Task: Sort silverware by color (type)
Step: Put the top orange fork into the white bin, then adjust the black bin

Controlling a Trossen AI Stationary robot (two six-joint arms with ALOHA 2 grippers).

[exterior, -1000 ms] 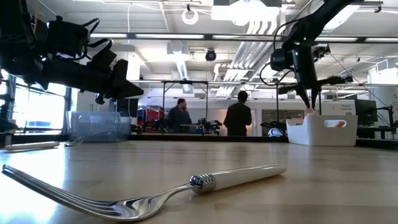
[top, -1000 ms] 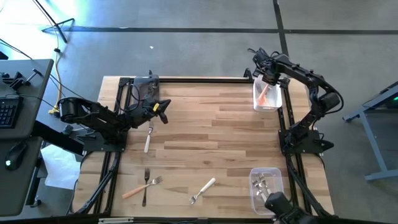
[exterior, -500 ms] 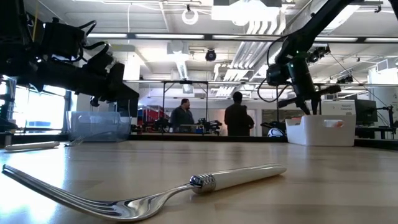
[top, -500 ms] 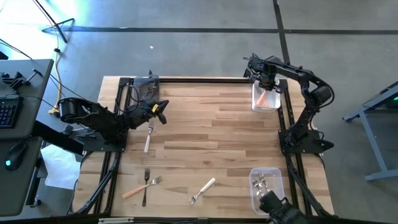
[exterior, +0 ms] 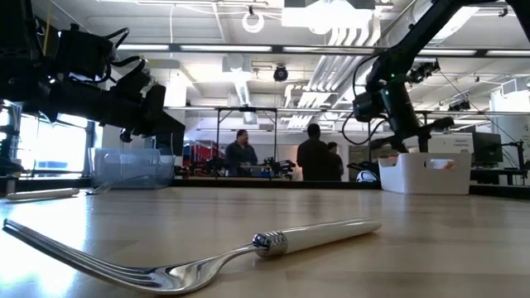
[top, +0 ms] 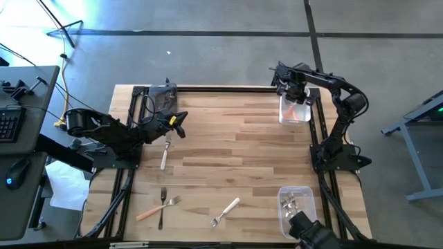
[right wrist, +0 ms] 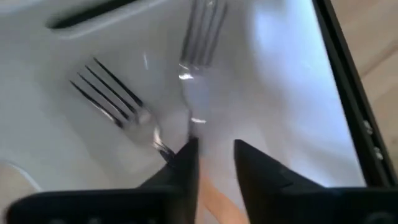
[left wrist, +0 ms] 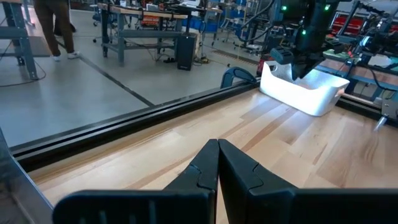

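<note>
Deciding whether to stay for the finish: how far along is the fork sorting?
Partly done. Forks already lie in the white bin and clear bin. The right gripper, open, is over the white bin's orange fork. Four forks remain on the table; the left gripper waits shut.

Table middle lies open; right tool seemingly crowds the far bin.

Close view down into white bin. Two forks lie on bin floor, metal tines pointing toward upper part of frame; second fork at top centre. Salmon-orange handle shows at lower centre. Right gripper at bottom centre, two dark fingers slightly apart, straddling handle. Dark frame rail and wooden desk at right edge.
</note>
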